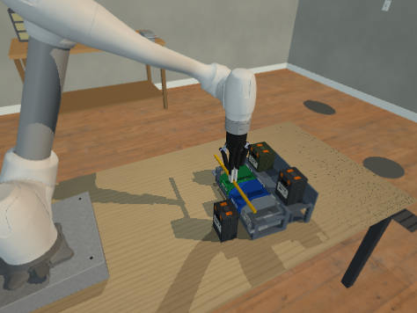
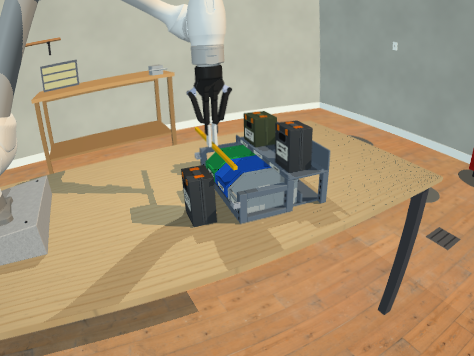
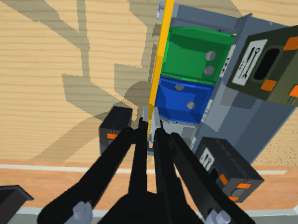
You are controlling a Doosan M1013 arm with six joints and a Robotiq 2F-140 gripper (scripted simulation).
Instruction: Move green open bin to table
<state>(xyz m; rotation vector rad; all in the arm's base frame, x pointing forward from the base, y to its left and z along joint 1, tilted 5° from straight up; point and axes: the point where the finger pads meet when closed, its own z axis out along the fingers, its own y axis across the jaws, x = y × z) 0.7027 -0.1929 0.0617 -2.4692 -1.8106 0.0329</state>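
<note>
The green open bin (image 1: 245, 172) (image 2: 229, 155) (image 3: 187, 55) sits at the far end of the row in the grey shelf (image 2: 290, 196) (image 3: 227, 127). Two round grey parts (image 3: 210, 56) show in it. The blue bin (image 1: 255, 189) (image 2: 241, 171) (image 3: 172, 97) is beside it, then the grey bin (image 1: 266, 205) (image 2: 265, 181). My gripper (image 1: 233, 178) (image 2: 212, 142) (image 3: 149, 112) is shut on a long yellow bar (image 1: 245, 196) (image 2: 227, 159) (image 3: 161, 55). It holds the bar above the bins' front side. The shelf hides the bins' bases.
A black case (image 1: 225, 224) (image 2: 199, 200) (image 3: 114, 125) stands on the table (image 1: 132, 237) (image 2: 125, 255) in front of the shelf's near end. A dark green case (image 1: 261, 158) (image 2: 260, 130) (image 3: 270, 60) and another black case (image 1: 291, 186) (image 2: 294, 149) (image 3: 232, 172) stand on the shelf's back part.
</note>
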